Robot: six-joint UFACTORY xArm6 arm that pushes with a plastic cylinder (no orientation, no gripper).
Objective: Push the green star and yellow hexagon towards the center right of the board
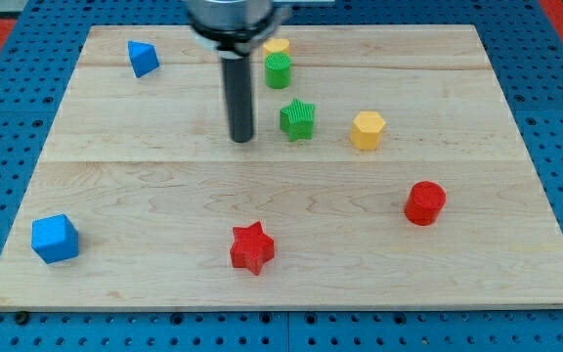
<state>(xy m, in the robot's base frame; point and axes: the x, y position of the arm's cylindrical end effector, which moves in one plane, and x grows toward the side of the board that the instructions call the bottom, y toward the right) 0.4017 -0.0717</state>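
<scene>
The green star [298, 119] lies above the middle of the wooden board [164, 186]. The yellow hexagon [368, 130] lies to its right, a short gap apart. My tip [241, 138] rests on the board just left of the green star, with a small gap between them. The rod rises from the tip to the view's top.
A green cylinder [279, 70] and a yellow block [277, 47] behind it sit near the view's top, just right of the rod. A blue block [143, 58] is top left, a blue cube [55, 239] bottom left, a red star [252, 247] bottom centre, a red cylinder [424, 203] right.
</scene>
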